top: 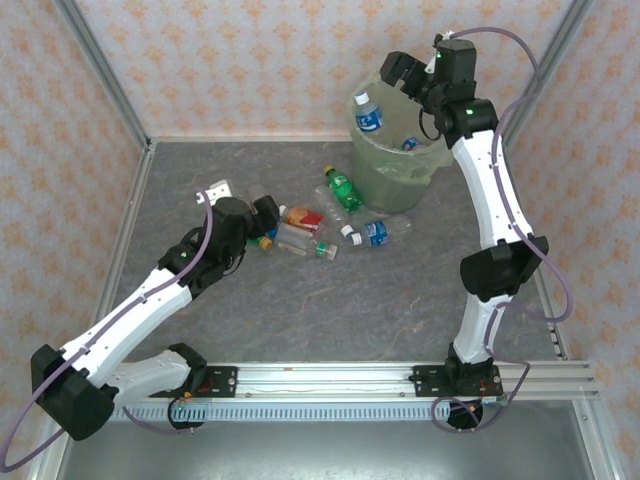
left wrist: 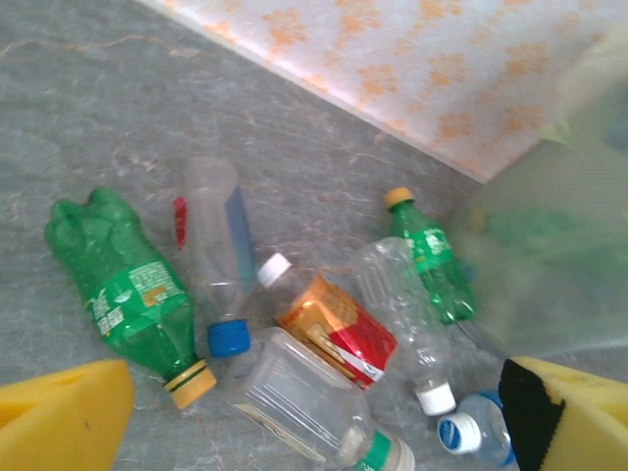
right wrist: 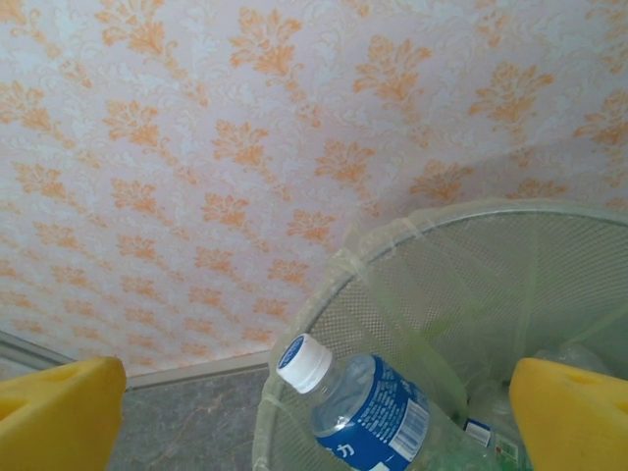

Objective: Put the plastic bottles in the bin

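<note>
**Pale-green bin (top: 392,175) partly filled**

It stands at the back, right of centre, on the grey table (top: 300,320), a blue-labelled bottle (top: 369,115) leaning inside its rim. Right gripper (top: 407,76) hangs above it, jaws wide, empty. Left gripper (top: 266,213), likewise wide and empty, hovers over loose bottles (top: 300,240) beside the bin.

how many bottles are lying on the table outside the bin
7, left to right: crushed green bottle, blue-capped bottle, square bottle, red-label bottle, unlabelled bottle, small green bottle beside the bin, blue-label bottle. More may be hidden.
</note>
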